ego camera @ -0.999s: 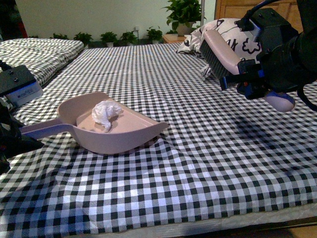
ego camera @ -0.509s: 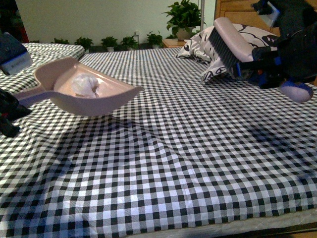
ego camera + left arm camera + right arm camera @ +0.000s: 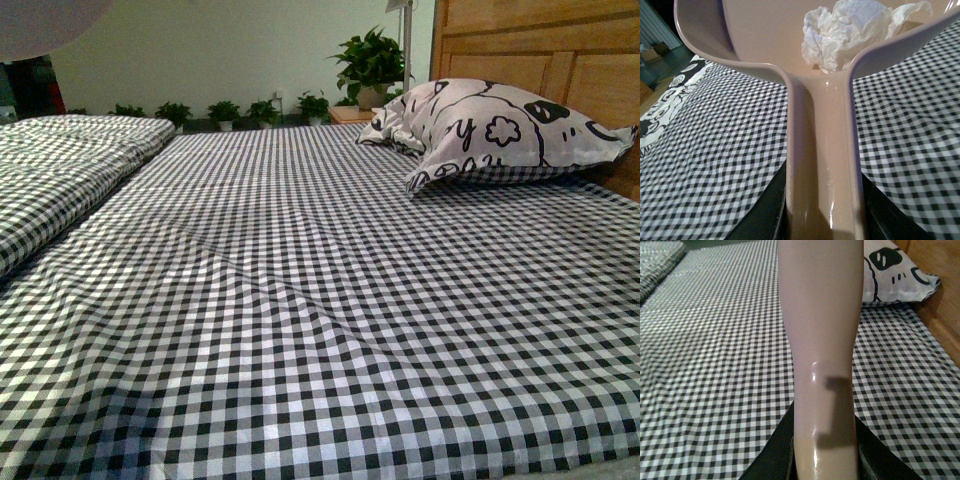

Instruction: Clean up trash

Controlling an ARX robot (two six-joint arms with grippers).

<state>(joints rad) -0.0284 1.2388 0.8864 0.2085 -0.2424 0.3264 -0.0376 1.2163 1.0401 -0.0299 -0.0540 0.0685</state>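
The trash [image 3: 845, 32], a crumpled white paper wad, lies inside the pink dustpan [image 3: 765, 35], close to where the handle joins the pan. My left gripper [image 3: 822, 220] is shut on the dustpan's handle, and the pan hangs above the checkered bed. In the front view only a pale curved edge of the dustpan [image 3: 40, 25] shows at the top left corner. My right gripper [image 3: 825, 460] is shut on the handle of the pink brush [image 3: 822, 340], held above the bed; its bristles are out of view. Neither arm shows in the front view.
A black-and-white checkered sheet [image 3: 300, 300] covers the bed. A white pillow with black drawings [image 3: 500, 125] leans at the back right against a wooden headboard [image 3: 540, 50]. Potted plants [image 3: 370, 60] line the far wall. A second checkered mattress [image 3: 60, 160] lies at the left.
Both arms have risen out of the front view. The dustpan with the wad went up and to the left, leaving only its edge at the top corner. The brush has left that view.
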